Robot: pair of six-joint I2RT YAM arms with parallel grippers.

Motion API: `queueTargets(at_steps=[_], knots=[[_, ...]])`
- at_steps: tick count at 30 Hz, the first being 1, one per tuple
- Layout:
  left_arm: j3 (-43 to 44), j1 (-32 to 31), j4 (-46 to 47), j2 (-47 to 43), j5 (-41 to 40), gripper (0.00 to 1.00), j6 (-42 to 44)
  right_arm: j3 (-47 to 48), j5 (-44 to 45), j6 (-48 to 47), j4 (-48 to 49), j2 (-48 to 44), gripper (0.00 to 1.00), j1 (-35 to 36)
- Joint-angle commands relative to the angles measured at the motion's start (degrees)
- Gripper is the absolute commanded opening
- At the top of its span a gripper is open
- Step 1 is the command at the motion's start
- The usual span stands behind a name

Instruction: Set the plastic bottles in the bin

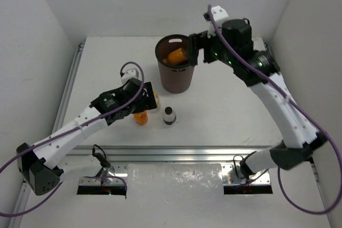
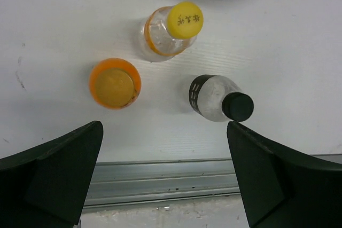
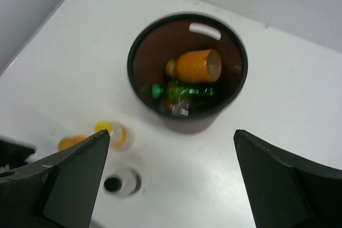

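Bin [image 1: 175, 78] beneath right gripper [image 1: 193, 50], jaws wide

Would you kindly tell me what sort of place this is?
Likely a robot lab test cell: plain white walls enclose a white table, and two arms are mounted beside a metal rail.

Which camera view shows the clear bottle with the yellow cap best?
The left wrist view: the yellow-capped bottle stands upright, sharp and unobstructed. The top external view shows it partly hidden beside the left gripper; the right wrist view shows only a small blur.
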Motion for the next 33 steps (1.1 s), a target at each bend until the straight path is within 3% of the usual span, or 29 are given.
queueTargets(at_steps=[1,3,9,12,21,22,23,28,29,31,33], knots=[[-0.5,-1.3,1.3,1.5,-1.8,0.99,-1.0,-10.9,-3.8,4.3,2.9,-9.6,0.99,1.1],[-0.9,-1.4,1.1,3.6,-3.1,0.99,-1.2,-18.5,-5.5,5.5,5.5,-13.6,0.99,1.5],[-2.5,-1.2,2.4,8.0,-7.6,0.92,-1.4,-28.2,-9.5,7.8,8.9,-21.5,0.99,3.6],[-3.2,-0.9,2.6,9.1,-11.0,0.9,-2.8,-29.3,-9.7,7.0,7.5,-22.5,0.99,5.1],[-8.6,4.1,10.5,13.3,-7.1,0.75,0.2,-33.0,-10.5,6.6,8.2,-25.2,0.99,6.5],[-9.0,4.3,10.9,13.4,-7.1,0.6,0.1,-33.2,-10.4,6.7,8.2,-25.3,0.99,6.5],[-9.1,4.4,11.0,13.4,-7.1,0.54,0.0,-33.5,-10.4,6.7,8.3,-25.4,0.99,6.5],[-9.5,4.6,10.0,12.7,-7.3,0.38,-0.6,-34.1,-10.6,6.5,8.4,-25.8,0.99,6.7],[-9.1,4.5,8.8,11.7,-7.0,0.22,-0.7,-34.1,-10.7,6.5,8.4,-25.7,0.99,6.7],[-8.3,4.2,4.5,8.4,-7.1,0.02,-1.3,-34.4,-13.1,5.8,8.4,-25.3,0.99,7.0],[-7.6,3.6,1.9,4.7,-6.2,0.0,-1.1,-35.0,-17.2,3.6,9.6,-24.7,0.99,7.3]])
